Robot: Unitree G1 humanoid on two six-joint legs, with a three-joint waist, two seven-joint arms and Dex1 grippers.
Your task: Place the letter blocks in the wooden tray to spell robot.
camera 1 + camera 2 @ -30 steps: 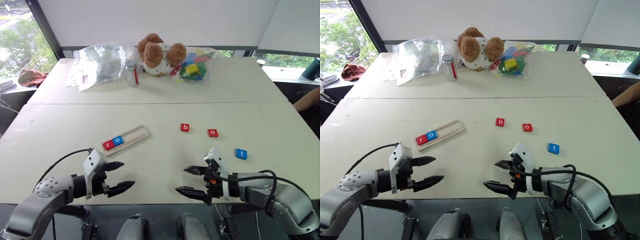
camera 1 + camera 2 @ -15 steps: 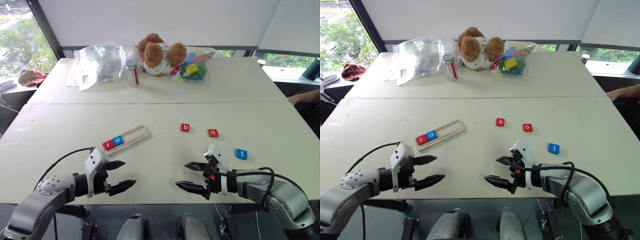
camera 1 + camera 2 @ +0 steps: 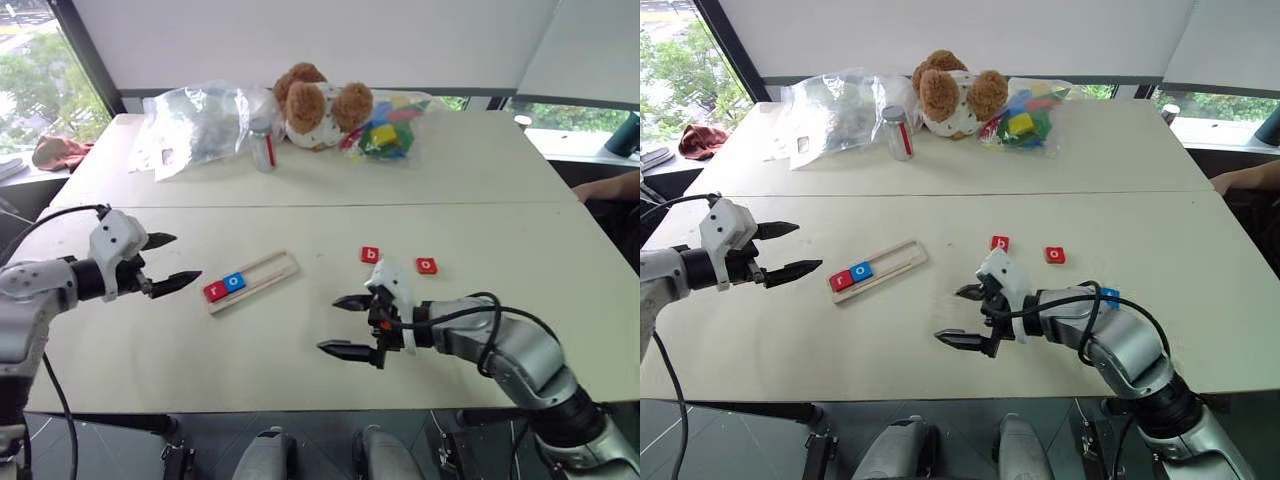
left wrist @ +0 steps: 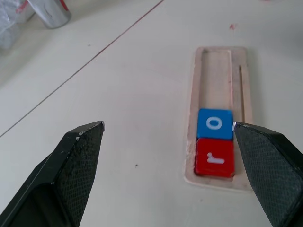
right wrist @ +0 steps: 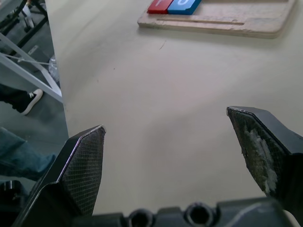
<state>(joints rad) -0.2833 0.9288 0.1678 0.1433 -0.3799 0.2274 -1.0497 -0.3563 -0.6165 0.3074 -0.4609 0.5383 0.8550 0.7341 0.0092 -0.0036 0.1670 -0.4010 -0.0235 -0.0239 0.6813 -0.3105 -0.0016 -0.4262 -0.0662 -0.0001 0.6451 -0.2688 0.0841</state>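
Lay just beyond the empty, wide-open right tool (image 3: 345,325): small red square "b" tile (image 3: 370,255), nearer it than the left. Slanted away rightward from the open, empty left tool (image 3: 170,262): long pale-wood tray (image 3: 270,270), three slots free.

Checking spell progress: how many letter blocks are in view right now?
5. Red r and blue o in the wooden tray; red b and red o loose on the table; blue t partly behind the right arm.
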